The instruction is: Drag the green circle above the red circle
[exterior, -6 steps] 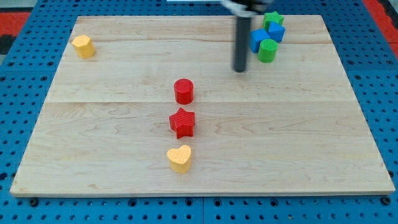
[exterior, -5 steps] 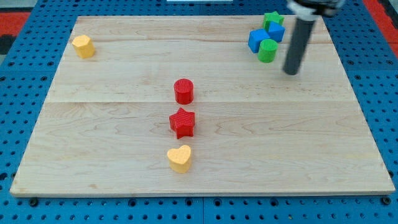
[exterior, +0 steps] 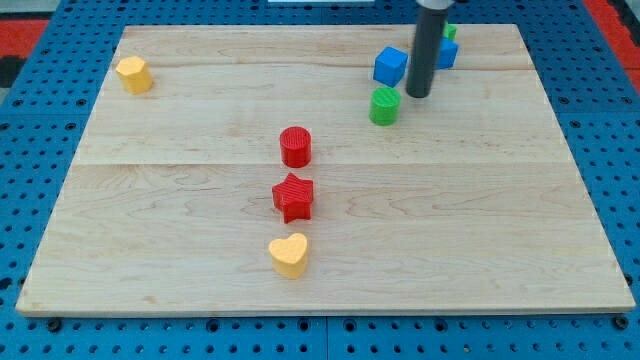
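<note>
Push under way: my tip (exterior: 418, 95) was set just right of green circle (exterior: 384, 105) (no fingers fitted, state not tellable); leftward shove toward above red circle (exterior: 295, 146) was judged next.

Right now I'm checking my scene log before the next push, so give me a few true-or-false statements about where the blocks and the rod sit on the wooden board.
1. My tip sits just to the view's right of the green circle block. True.
2. The green circle block touches the red circle block. False: they stand well apart, the green one up and to the view's right.
3. The red star block lies between the red circle block and the yellow heart block. True.
4. The yellow block at the view's top left sits beside the blue cube. False: they are far apart, the cube near the rod.
</note>
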Controlling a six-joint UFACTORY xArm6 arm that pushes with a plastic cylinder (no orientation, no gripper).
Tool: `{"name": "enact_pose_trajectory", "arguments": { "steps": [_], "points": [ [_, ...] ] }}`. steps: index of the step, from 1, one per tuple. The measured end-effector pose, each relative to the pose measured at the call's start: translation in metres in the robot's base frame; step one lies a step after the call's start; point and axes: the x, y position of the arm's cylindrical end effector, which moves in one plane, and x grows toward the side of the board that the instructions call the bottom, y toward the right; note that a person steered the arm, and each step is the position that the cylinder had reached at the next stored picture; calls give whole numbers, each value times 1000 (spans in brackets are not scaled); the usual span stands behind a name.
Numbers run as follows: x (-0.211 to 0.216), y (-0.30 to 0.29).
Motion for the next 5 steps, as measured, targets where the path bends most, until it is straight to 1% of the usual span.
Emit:
{"name": "enact_pose_trajectory", "arguments": {
  "steps": [1, 3, 4, 5],
  "points": [
    [14, 2],
    [18, -86],
    [37, -63],
    [60, -61]
  ]
}}
